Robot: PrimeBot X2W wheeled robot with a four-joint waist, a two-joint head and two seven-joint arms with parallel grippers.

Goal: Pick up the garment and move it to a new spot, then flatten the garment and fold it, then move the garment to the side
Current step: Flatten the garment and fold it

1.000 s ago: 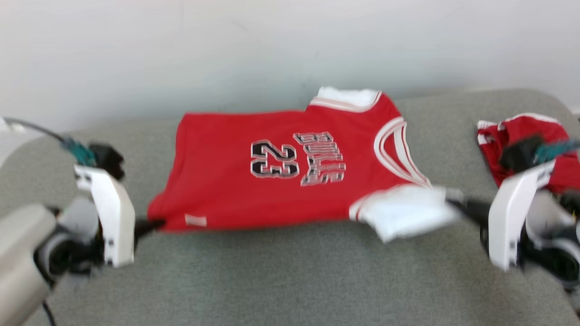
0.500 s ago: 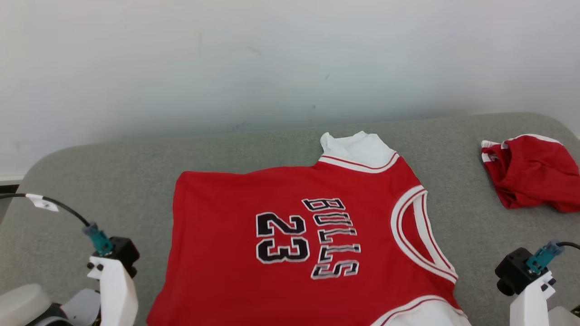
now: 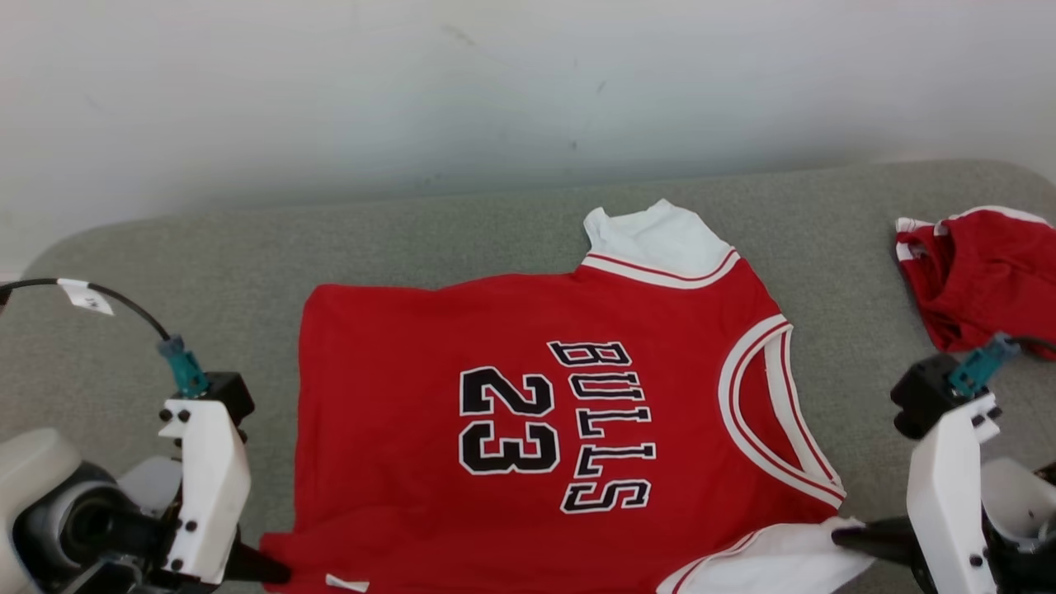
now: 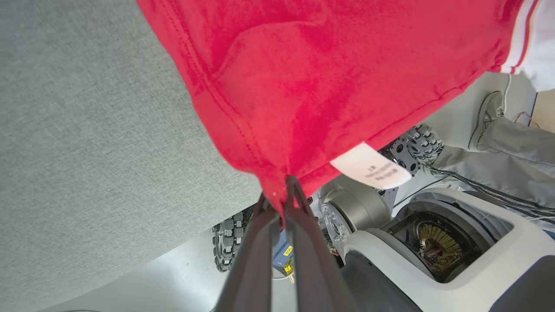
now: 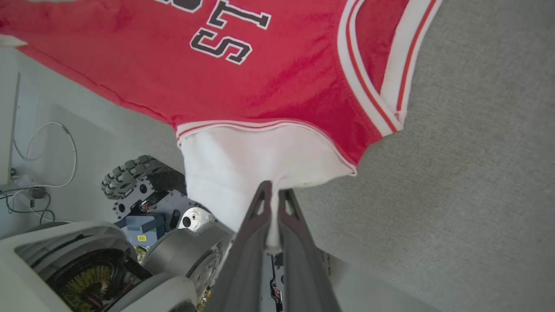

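Head camera: I see the red jersey (image 3: 528, 412) spread on the grey cushion (image 3: 429, 239), long axis 9 to 3. Left wrist camera: my left gripper (image 4: 284, 186) pinches its hem corner, cloth fanning toward 12. Right wrist camera: my right gripper (image 5: 271, 190) pinches the white sleeve, equally near.

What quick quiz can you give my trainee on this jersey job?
1. True or false: the left pincer is shut on a hem corner of the red jersey.
2. Pick one: the right pincer grips A) the white sleeve, B) the neckline, C) nothing.
3. Short answer: what number is printed on the red jersey?

Key: 1 true; 2 A; 3 twenty-three.
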